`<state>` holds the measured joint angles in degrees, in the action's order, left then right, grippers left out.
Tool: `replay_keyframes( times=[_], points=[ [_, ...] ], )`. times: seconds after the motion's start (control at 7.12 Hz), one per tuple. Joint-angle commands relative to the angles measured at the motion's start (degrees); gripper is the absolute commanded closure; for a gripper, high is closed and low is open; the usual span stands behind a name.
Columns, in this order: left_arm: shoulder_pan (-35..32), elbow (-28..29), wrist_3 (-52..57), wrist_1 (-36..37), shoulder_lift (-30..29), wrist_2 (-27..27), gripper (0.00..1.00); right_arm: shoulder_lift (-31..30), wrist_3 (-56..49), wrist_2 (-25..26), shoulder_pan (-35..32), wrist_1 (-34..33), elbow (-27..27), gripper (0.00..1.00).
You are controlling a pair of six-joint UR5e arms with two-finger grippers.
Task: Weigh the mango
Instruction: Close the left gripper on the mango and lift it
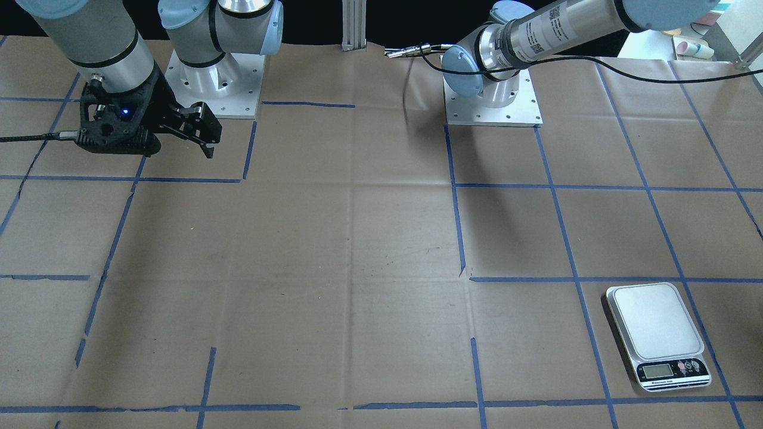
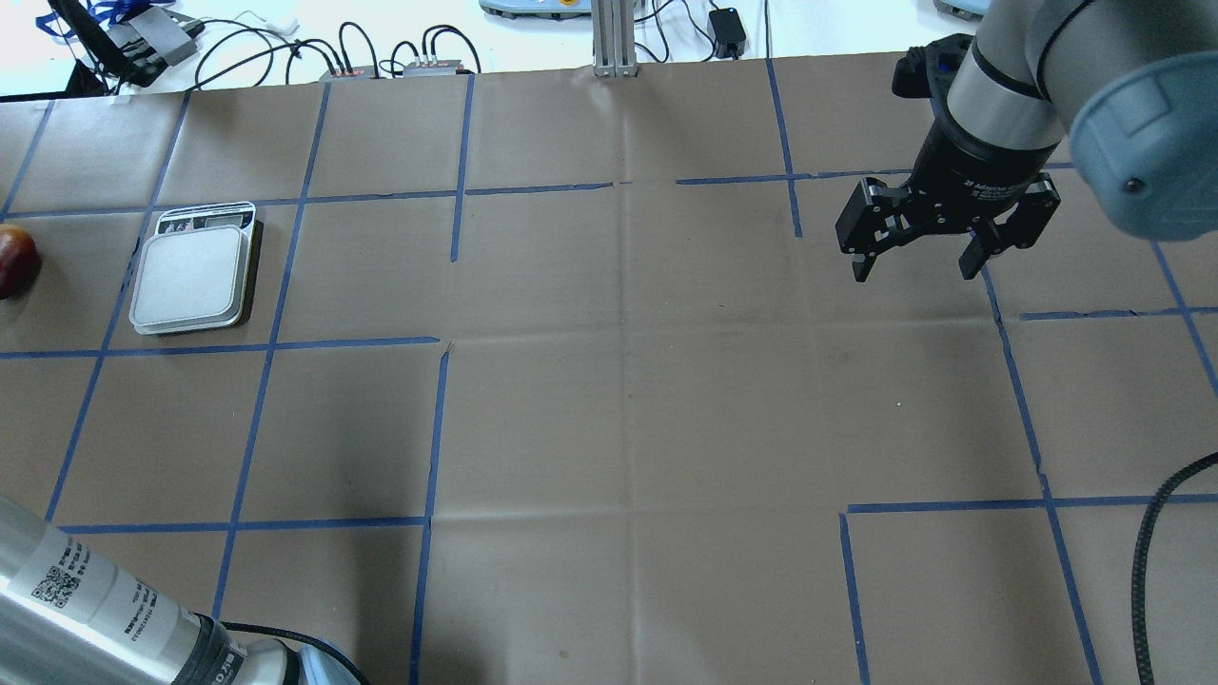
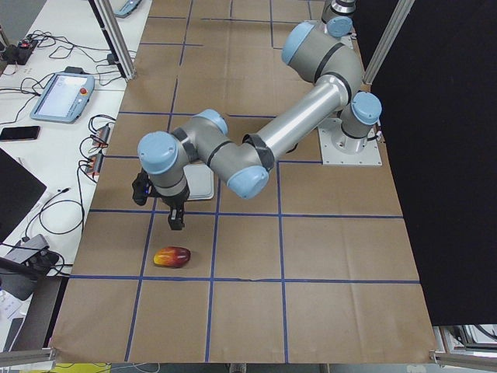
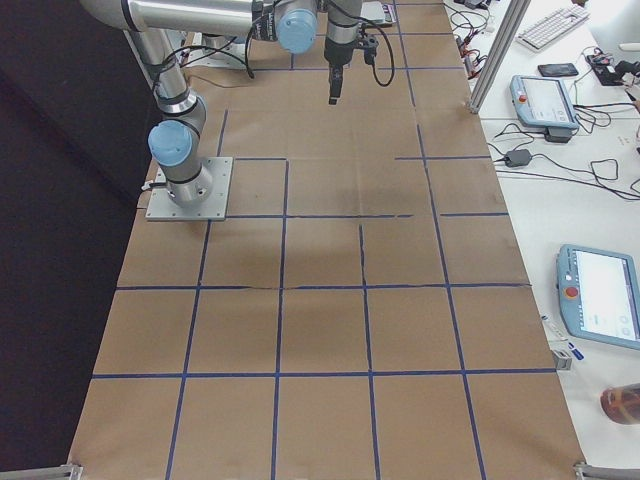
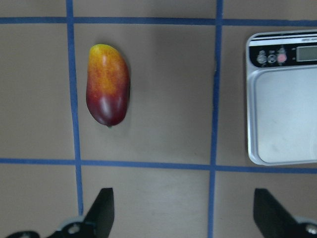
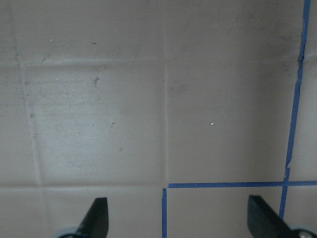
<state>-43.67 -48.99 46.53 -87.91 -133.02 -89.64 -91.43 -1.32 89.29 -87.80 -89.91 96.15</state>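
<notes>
One mango [image 5: 108, 84] lies on the counter [image 2: 618, 381] beside the single white kitchen scale [image 5: 285, 99], not touching it, below and slightly ahead of the left gripper [image 5: 185, 215], whose jaws are spread wide and empty, while the right gripper [image 2: 913, 262], likewise spread and empty, hangs well apart.

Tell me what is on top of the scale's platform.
Nothing: the scale's platform is bare in the left wrist and overhead views. The mango lies on the paper beside it, apart. In the exterior left view the left arm covers most of it.
</notes>
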Motion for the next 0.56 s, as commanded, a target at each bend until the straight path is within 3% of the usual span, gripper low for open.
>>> replay_keyframes(
  times=[0.0, 0.42],
  points=[
    [0.87, 3.98, 1.19, 2.98, -7.59, 0.25, 0.00, 0.02, 0.00, 0.00, 0.00, 0.00, 0.00, 0.00],
    [0.78, 4.08, 1.19, 8.78, -12.95, -0.01, 0.00, -0.06, 0.00, 0.00, 0.00, 0.00, 0.00, 0.00]
  ],
)
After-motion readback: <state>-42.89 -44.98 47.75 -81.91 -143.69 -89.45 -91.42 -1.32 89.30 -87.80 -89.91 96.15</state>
